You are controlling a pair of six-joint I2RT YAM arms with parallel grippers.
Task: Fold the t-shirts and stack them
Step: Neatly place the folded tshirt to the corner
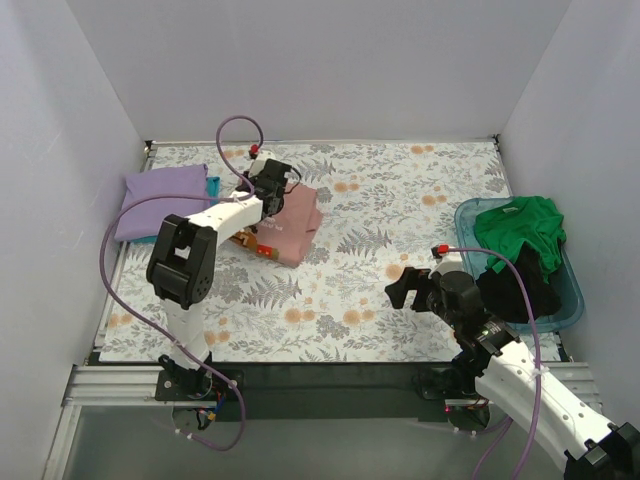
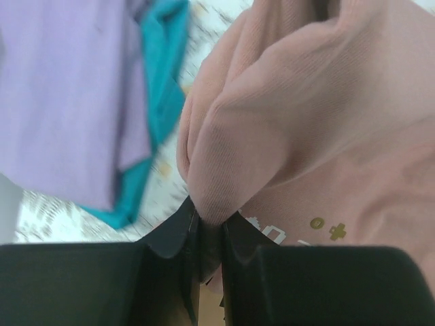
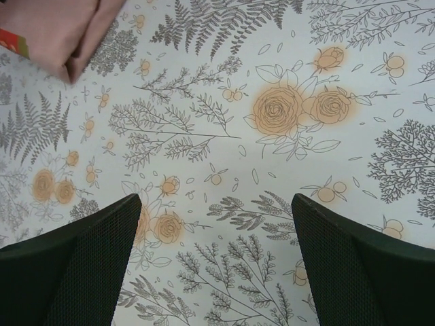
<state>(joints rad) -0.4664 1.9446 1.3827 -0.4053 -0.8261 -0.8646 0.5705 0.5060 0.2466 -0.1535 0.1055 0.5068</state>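
Clenched tight, the left claw [image 2: 209, 219] grips a fold of the pink t-shirt [image 1: 297, 222], left of centre on the worktop [image 1: 400, 190], arm stretched forward over it. The lavender t-shirt [image 1: 163, 197] lies near, off to that claw's left, so the left arm is nearer. The right claw [image 3: 214, 204] hangs released above the worktop, well apart.

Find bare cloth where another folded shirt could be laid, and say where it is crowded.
Free: the middle, between the pink shirt and the tub; the far strip beyond them. Crowded: far left, around the lavender shirt and left gripper.
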